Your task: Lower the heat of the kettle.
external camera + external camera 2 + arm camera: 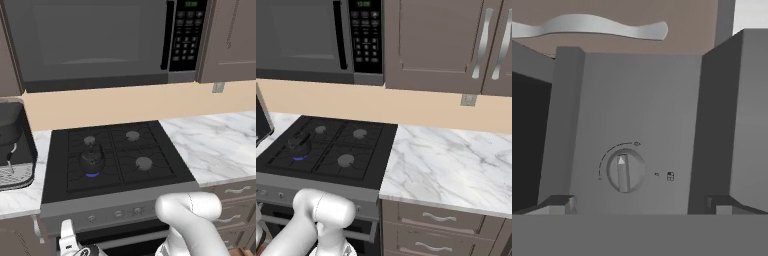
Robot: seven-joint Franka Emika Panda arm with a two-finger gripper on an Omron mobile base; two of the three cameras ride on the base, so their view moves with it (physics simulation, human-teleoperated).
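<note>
I have the kettle (92, 159) sitting on the front-left burner of the stove (165, 150), close to the stove's left edge, with a blue flame (92, 174) showing under it, so the heat is on and the turning down is not yet done. My claw (642, 202) is down at the stove's front panel with its two fingertips (554, 204) spread wide apart, holding nothing, and a knob (625, 170) sits between them in the hand view, a little left of centre. I take this to be the knob for the kettle's burner, though I cannot confirm that from the panel itself. To do this step well I would shift slightly so the knob is centred between the fingertips, push straight in until they straddle its raised bar, close squarely across that bar and not on the round skirt, then turn only part of the way along the arc (612, 152) drawn around it, stopping short of off, and check that the flame shrinks but stays lit. As for writing, there is a small symbol (670, 176) to the right of the knob and a mark at the end of the arc, both too small to read; the microwave (100, 40) keypad (186, 37) and its green display are also illegible, and I see no brand names.
</note>
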